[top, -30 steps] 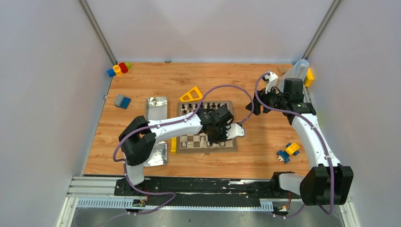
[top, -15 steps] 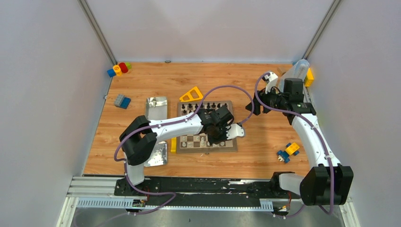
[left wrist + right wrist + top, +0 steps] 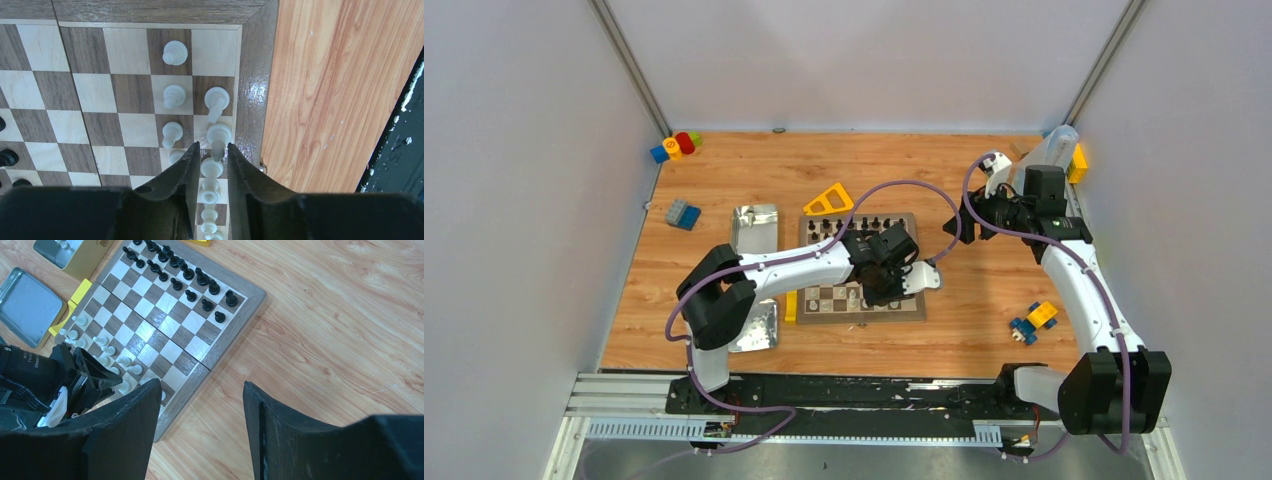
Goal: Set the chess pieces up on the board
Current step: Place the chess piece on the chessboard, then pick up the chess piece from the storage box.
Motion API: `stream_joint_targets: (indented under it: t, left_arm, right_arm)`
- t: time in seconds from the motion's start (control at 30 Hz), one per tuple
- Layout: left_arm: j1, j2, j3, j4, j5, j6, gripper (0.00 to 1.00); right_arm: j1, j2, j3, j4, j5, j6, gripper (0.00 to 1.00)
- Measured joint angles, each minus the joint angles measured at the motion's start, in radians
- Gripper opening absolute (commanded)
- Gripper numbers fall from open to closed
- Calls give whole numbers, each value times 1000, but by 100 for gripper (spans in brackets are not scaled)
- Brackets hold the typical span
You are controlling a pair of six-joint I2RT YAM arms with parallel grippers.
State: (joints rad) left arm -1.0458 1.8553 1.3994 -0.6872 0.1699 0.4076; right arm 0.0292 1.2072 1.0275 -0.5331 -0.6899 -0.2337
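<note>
A: The left gripper [image 3: 213, 146] was clamped shut a second ago. Now its jaws stand slightly parted, loosed from a pale piece [image 3: 212, 167] that stands between them.

B: Where is that piece?

A: In the board's [image 3: 252, 75] edge row, among the other pale pieces [image 3: 174, 95]. The black pieces [image 3: 188, 274] fill the far rows.

B: And the right gripper [image 3: 201, 384]?

A: Its jaws are spread wide and empty above the table [image 3: 320, 330], just beside the board.

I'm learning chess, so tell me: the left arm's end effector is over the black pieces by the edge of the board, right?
Not quite: those pieces are white, not black. The left wrist view shows the left end effector over the white pieces by the edge of the board.
</note>
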Motion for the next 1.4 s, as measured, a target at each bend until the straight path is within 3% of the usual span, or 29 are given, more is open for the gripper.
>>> stream_joint_targets:
  t: [0.4,0.7,0.8,1.17,1.4]
  left_arm:
    - [0,-16,0,-1,-45,1,51]
    - [47,-202,-24,-9,-90,11,57]
    - [142,-269,-60,-9,-96,6,59]
    - [647,-372,-171,10,-209,-144,60]
    - [798,-331,-168,72,-269,-223,56]
  right_arm:
    - [0,0,0,0,-1,0,62]
    - [0,0,0,0,-8,0,62]
    - [0,0,0,0,-8,0,62]
    - [0,5,0,0,-8,0,62]
    - [0,5,0,0,-9,0,62]
